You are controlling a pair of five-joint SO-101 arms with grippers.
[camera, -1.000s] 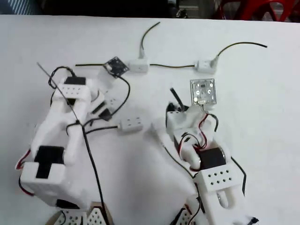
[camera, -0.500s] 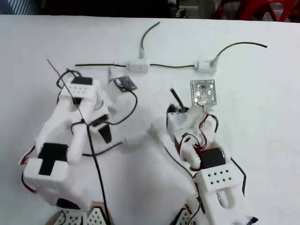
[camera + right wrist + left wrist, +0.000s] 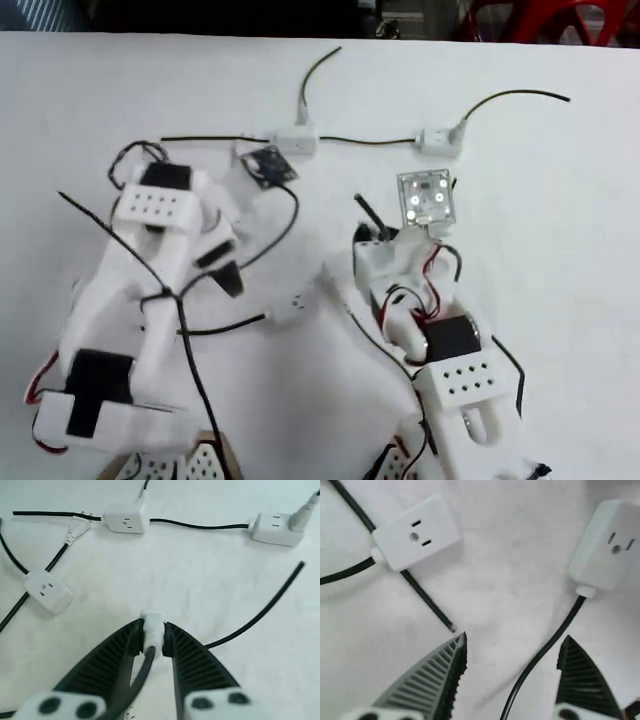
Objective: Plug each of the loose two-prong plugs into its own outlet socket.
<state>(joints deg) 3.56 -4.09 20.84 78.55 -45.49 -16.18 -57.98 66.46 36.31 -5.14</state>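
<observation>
**Right claw (image 3: 152, 636) clenches a white plug (image 3: 151, 625); left claw (image 3: 515, 639) hangs released above two sockets.**

Seen from overhead, two outlets sit at the table's (image 3: 560, 300) twelve o'clock edge. The far-right outlet (image 3: 438, 141), toward one o'clock, appears to have a plug seated in it. The far-left outlet (image 3: 295, 140), toward eleven o'clock, has a loose plug (image 3: 75, 527) lying just beside it with its prongs exposed. A third outlet (image 3: 47, 590) rests near the table's middle, between the arms. The held plug is right at a socket. On that reading the job is partly done: the loose plug is not yet seated.
</observation>
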